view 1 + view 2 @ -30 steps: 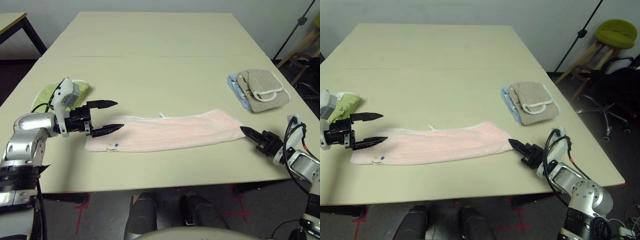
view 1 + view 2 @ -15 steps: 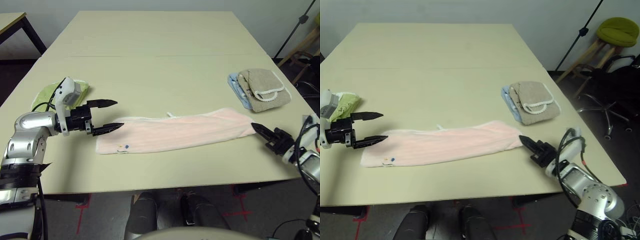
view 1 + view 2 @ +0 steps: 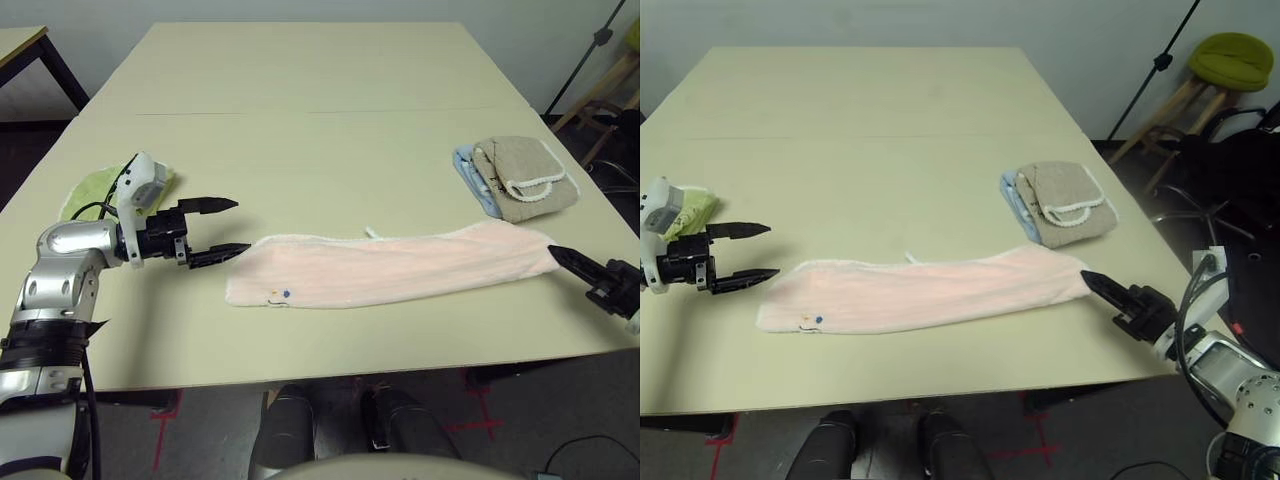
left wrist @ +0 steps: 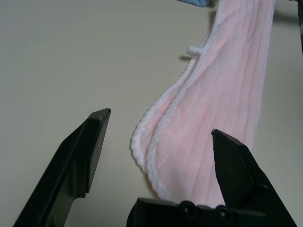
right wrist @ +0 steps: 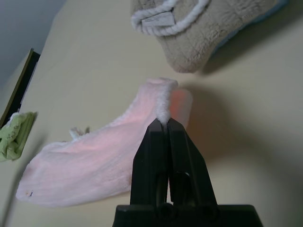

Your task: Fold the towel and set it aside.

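My right jaws [image 5: 163,124] are pinched tight on the white-stitched edge of the pink towel [image 3: 390,270], gripping its right-hand end out near the counter's [image 3: 320,130] 3 o'clock edge; that corner is lifted a little into the black fingers [image 3: 1102,284]. My left jaws [image 3: 228,226] stand wide apart and hold nothing, hovering just off the towel's other end at about 9 o'clock, with the fingertips pointing along the cloth toward 3 o'clock. In the left wrist view the rounded, doubled-over end of the towel lies between and just beyond the two open fingers [image 4: 83,156], apart from both.

The towel lies stretched in a long narrow strip across the near part of the counter, running from roughly 8 o'clock to 3 o'clock, folded lengthwise. A small printed mark sits near its left end on the near side, and a little white loop sticks up from the far edge near the middle. A light green towel [image 3: 100,185] lies behind my left forearm at 9 o'clock. The beige and blue folded towels [image 3: 515,178] sit at about 2 o'clock, close to the pink one.
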